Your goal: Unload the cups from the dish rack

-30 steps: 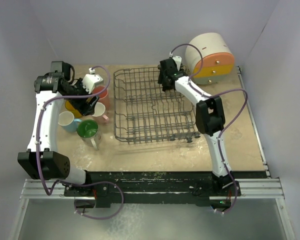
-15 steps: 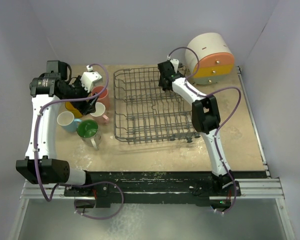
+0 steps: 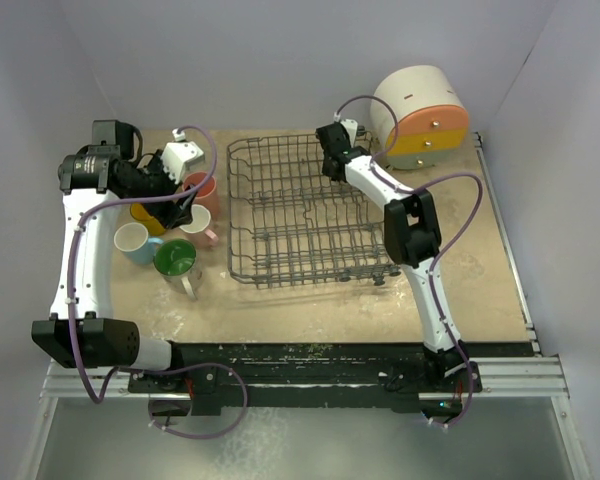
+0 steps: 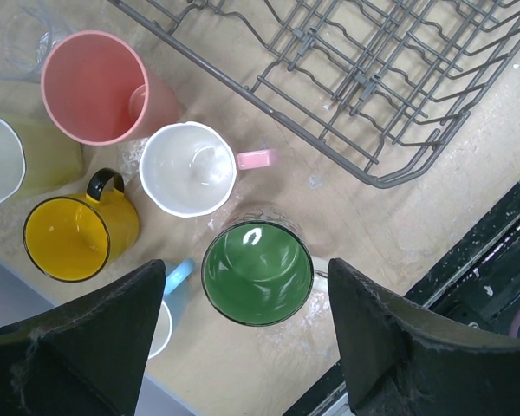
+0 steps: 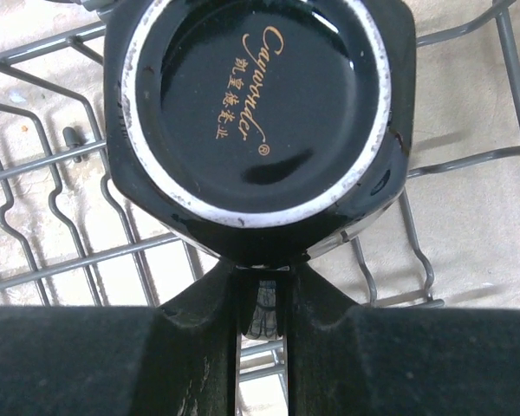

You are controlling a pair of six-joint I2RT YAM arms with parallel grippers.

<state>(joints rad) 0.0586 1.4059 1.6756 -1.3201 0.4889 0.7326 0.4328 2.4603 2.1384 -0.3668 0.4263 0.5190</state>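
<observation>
The black mug (image 5: 256, 113) is seen upside down in the dish rack (image 4: 377, 181), at the rack's far edge toward its right corner. The right gripper (image 5: 262, 290) is pinched almost closed on a thin part at the mug's side. The left gripper (image 4: 245, 263) is held wide apart, gripping nothing, above a green-lined mug (image 4: 256, 273). That mug is grouped upright with a white mug (image 4: 188, 169), a yellow mug (image 4: 67, 237) and a salmon tumbler (image 4: 91, 87) near the left edge of the table (image 3: 460, 260).
</observation>
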